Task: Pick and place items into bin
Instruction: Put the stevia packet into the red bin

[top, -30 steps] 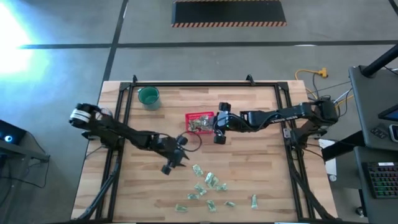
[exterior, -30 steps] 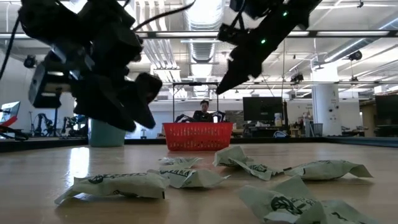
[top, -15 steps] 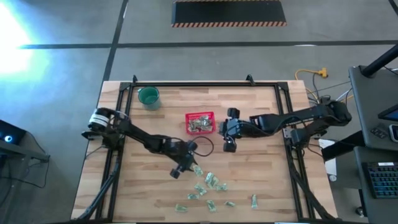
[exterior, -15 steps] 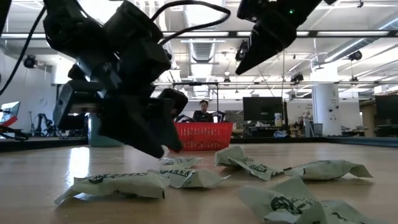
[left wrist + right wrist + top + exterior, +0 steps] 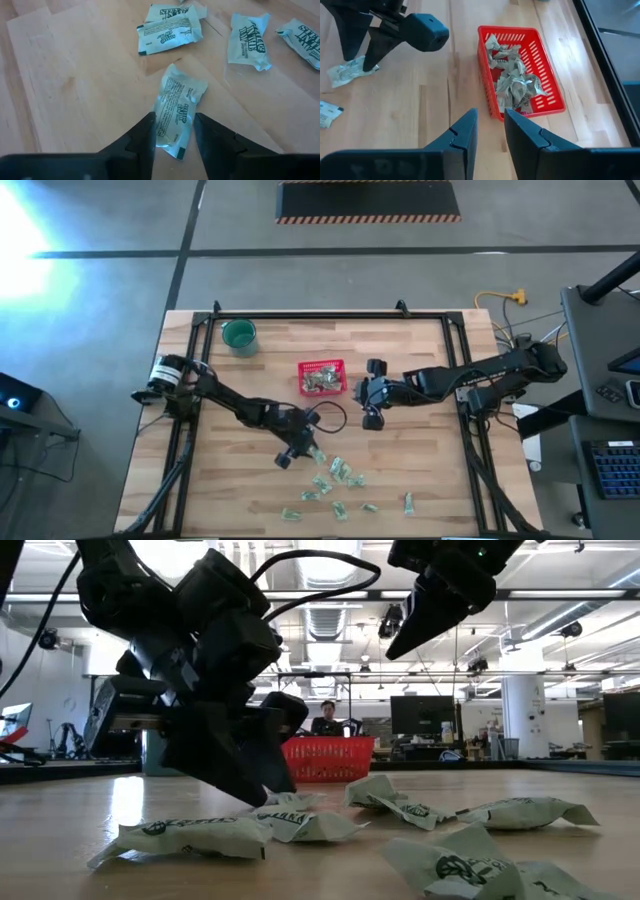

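a: where is the left gripper (image 5: 173, 134) sitting?

b: it's pressing down at the near-middle of the worktop (image 5: 400, 480), its fingers (image 5: 145, 137) straddling one green-and-white packet (image 5: 176, 112) narrowly, touching its sides. whether it's truly gripping, i cannot tell.

a: and the right gripper (image 5: 489, 131)?

b: it's hovering beside the red basket (image 5: 322, 377), fingers narrow, carrying nothing.

a: the basket?

b: it's standing near the worktop's centre, holding a heap of packets (image 5: 512, 77). more packets (image 5: 335, 485) are lying toward the near edge.
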Robot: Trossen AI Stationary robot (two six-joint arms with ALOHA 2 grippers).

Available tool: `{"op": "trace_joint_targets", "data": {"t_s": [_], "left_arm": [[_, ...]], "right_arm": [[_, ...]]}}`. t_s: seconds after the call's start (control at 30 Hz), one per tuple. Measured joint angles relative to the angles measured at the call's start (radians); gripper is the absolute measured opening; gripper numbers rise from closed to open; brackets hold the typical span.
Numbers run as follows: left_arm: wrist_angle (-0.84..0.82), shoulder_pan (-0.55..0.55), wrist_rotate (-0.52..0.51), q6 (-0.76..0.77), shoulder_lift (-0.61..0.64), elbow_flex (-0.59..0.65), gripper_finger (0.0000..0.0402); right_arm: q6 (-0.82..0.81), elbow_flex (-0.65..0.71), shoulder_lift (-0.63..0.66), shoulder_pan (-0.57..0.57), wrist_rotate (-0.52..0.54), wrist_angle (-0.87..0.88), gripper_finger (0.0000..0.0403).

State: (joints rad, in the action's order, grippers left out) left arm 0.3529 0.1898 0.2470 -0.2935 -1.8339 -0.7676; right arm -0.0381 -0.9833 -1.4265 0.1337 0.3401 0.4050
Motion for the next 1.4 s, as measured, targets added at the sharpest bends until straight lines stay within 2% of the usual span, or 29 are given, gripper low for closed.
{"op": "trace_joint_targets", "data": {"t_s": [0.4,0.63,0.7,0.87,1.1,1.27,1.4], "left_arm": [[-0.018,0.001,-0.011,-0.030,0.005,-0.003,0.0008],[-0.049,0.000,-0.048,-0.032,0.058,0.006,0.0005],[-0.060,0.001,-0.115,-0.031,0.085,0.007,0.0005],[-0.089,0.000,-0.381,-0.034,0.150,0.019,0.0005],[-0.079,-0.012,-0.703,-0.086,0.240,0.023,0.0005],[-0.076,-0.063,-0.833,-0.114,0.270,0.022,0.0005],[-0.075,-0.135,-0.847,-0.114,0.267,0.022,0.0005]], "right_arm": [[-0.015,0.003,0.000,0.000,0.000,0.011,0.0070],[-0.015,0.007,-0.001,0.000,0.000,0.010,0.0068],[-0.015,0.008,-0.001,0.000,0.000,0.011,0.0068],[-0.015,0.012,-0.001,0.000,0.000,0.012,0.0068],[-0.015,0.019,-0.001,0.000,-0.001,0.011,0.0068],[-0.020,0.020,-0.001,0.000,-0.001,0.010,0.0068],[-0.026,0.021,-0.002,0.000,-0.001,0.010,0.0068]]}}
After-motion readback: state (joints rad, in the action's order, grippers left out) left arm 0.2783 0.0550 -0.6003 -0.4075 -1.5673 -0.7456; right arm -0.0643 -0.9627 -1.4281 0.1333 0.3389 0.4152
